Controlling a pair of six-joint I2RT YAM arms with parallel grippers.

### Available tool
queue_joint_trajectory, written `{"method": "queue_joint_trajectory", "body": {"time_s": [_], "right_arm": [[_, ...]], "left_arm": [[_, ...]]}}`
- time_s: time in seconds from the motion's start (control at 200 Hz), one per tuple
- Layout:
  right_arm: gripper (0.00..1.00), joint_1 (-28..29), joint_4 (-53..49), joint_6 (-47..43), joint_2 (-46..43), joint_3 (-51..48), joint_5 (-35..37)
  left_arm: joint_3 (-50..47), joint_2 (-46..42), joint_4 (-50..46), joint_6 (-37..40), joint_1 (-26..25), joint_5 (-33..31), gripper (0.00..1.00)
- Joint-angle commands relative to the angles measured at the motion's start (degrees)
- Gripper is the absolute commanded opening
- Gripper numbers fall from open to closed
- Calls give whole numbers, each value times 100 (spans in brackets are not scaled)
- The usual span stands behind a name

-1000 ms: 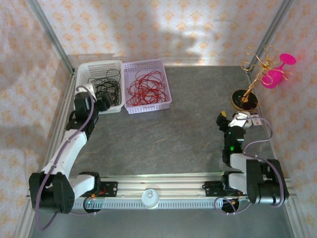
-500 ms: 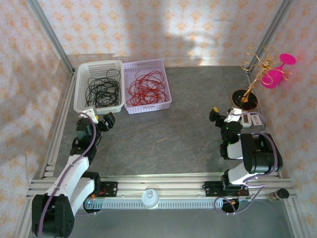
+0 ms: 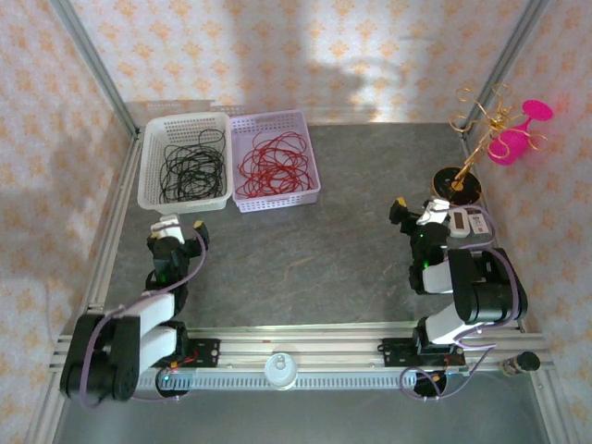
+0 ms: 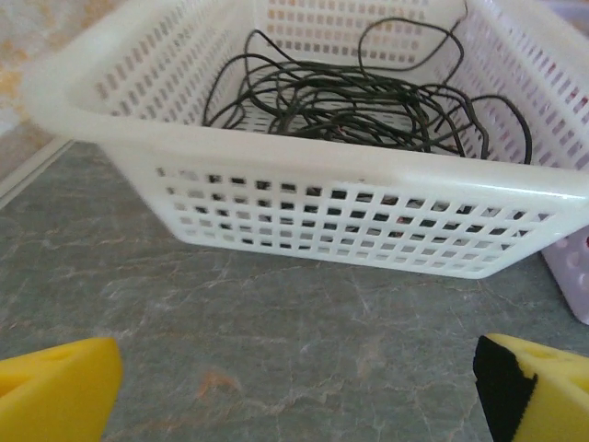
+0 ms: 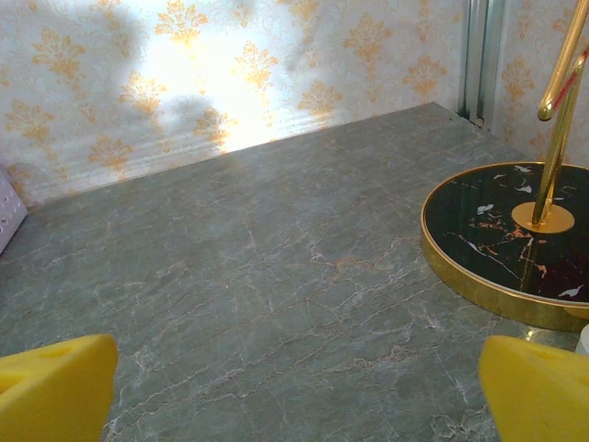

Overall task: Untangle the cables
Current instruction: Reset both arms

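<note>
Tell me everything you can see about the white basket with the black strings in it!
The white basket is a rectangular plastic tub with walls full of little holes and a smooth rim. It sits upright on the grey stone-look table at the far left, right beside a lilac basket. Inside lies a loose tangle of thin black cables. Nothing grips it.

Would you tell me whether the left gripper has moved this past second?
Yes: the left gripper has pulled back from the white basket toward its base.
</note>
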Motion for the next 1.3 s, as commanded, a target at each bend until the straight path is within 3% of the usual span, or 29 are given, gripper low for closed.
{"method": "queue_joint_trajectory", "body": {"time_s": [0.0, 0.27, 0.43, 0.611, 0.706, 0.761, 0.841, 1.291], "right_arm": [[100, 25, 30, -87, 3, 43, 142], [100, 30, 30, -89, 1, 43, 155], [100, 41, 30, -86, 1, 43, 160], [100, 41, 30, -89, -3, 43, 156], [100, 39, 26, -83, 1, 50, 164], [100, 44, 30, -83, 2, 44, 159], [100, 41, 28, -87, -5, 45, 159], [100, 45, 30, -85, 1, 43, 160]], "left_arm": [[523, 660, 1097, 341, 16, 453, 99], [513, 2279, 3293, 411, 55, 781, 99], [65, 2318, 4265, 418, 125, 1103, 99], [360, 2235, 3491, 526, 138, 1375, 99], [203, 2270, 3913, 591, 132, 1560, 99], [200, 2257, 3891, 546, 126, 1406, 99], [472, 2266, 3299, 144, 129, 319, 99], [538, 2277, 3216, 285, 33, 325, 99]]}}
